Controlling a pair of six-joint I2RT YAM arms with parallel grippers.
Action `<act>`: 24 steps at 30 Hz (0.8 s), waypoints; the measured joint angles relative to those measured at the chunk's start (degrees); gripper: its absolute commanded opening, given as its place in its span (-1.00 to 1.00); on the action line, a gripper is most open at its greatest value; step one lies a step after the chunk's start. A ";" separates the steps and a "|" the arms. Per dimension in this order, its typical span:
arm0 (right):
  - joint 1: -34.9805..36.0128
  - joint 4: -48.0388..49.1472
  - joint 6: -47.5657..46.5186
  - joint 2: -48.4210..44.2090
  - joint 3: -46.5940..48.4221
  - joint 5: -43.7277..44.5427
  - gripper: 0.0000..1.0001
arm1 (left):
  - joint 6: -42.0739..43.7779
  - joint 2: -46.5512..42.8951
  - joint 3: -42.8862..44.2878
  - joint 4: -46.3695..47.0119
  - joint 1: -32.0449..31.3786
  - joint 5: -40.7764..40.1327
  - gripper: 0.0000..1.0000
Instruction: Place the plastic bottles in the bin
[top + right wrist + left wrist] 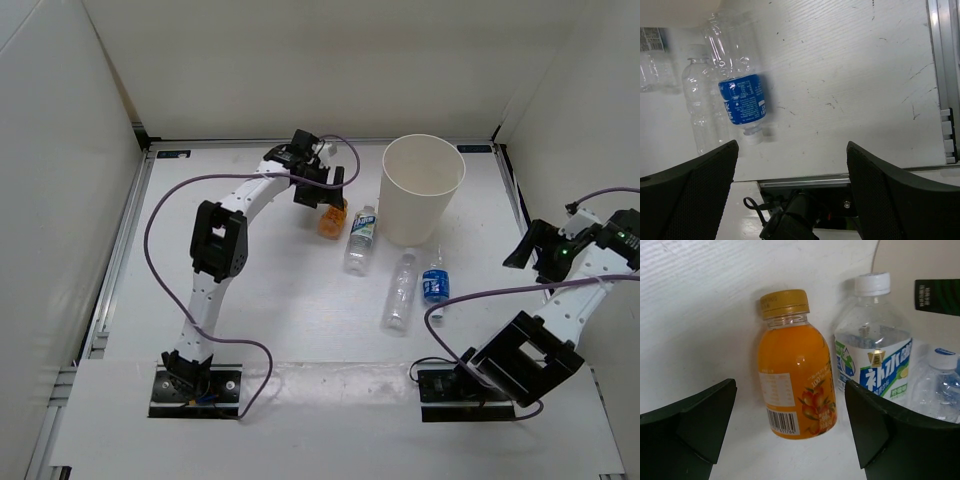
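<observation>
Left gripper [790, 390]: jaws were spread wide with nothing pinched. The orange bottle [795, 385] lay right in the gap, and as far as I could tell it was clear of both fingers.
Left wrist view only: you could read the orange bottle's barcode and fruit label, and its gold cap pointed away from the jaws. The white-green label bottle [872, 355] sat just outside one finger, close beside the orange one.
Right gripper [792, 147]: jaws were wide too, with only bare table [840, 75] between them.
Right wrist view only: the blue-label bottle [742, 102] lay ahead of the jaws, off to one side, cap pointing back at them. The plain clear bottle [697, 105] was just beside it, further out.
Top view only: the bin [415, 215] stood upright, near the left jaws and well apart from the right ones. All four bottles were lying outside it.
In the way: from above, the left gripper hid part of the orange bottle. The white-green label bottle lay between those jaws and the bin.
</observation>
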 measured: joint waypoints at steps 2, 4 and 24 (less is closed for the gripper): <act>-0.72 -0.76 -0.76 0.87 1.03 -0.50 0.80 | 0.00 2.14 1.90 -1.66 -0.28 0.52 1.00; -1.86 -1.42 -1.31 1.14 1.75 -0.85 0.80 | -0.02 3.87 2.86 -2.89 -0.59 0.72 1.00; -3.78 -4.31 -2.03 3.39 4.35 -3.54 0.80 | -1.27 5.64 12.11 -6.64 -0.52 -1.46 -0.32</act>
